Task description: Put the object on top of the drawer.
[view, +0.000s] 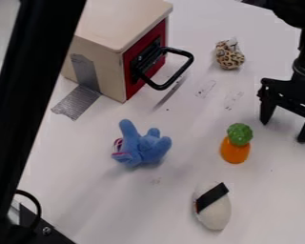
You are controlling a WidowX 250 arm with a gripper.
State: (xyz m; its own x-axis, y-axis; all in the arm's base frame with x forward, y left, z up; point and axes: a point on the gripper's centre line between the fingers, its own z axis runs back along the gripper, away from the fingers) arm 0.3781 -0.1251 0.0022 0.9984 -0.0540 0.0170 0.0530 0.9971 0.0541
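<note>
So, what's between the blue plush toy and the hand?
In the camera view, an orange toy with a green top lies between the blue plush toy and the hand.

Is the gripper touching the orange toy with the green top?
Apart. The camera view shows a strip of white tabletop between the gripper and the orange toy, green top included.

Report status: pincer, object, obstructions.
Pincer open, nothing between its fingers. Target ambiguous: blue plush, orange toy with green top, sushi toy, leopard-print bundle, all on table. Drawer handle juts out, possible snag.
</note>
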